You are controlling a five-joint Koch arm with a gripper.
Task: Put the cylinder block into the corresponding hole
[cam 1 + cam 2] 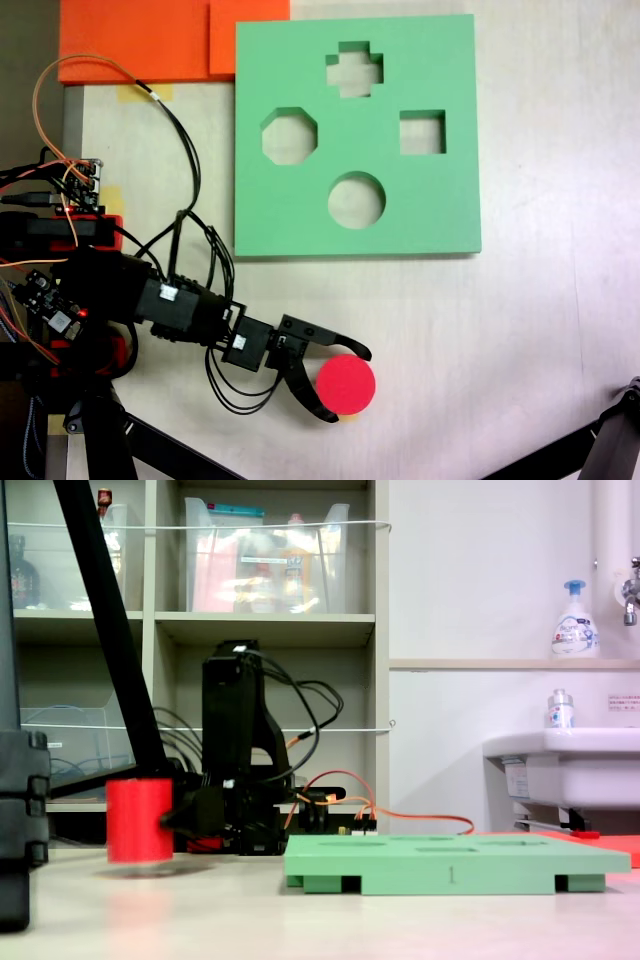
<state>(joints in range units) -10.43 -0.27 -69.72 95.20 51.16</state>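
Gripper: black jaws closed on short red cylinder block
Circular hole: in green foam board; well apart

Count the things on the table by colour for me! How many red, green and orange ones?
Red: 1, the cylinder block, held between the fingers of the gripper.
Green: 1, the foam board with four cutouts, the circular hole among them.
Orange: 2, overlapping flat sheets at the table's top edge in a fixed view.
Total: 4
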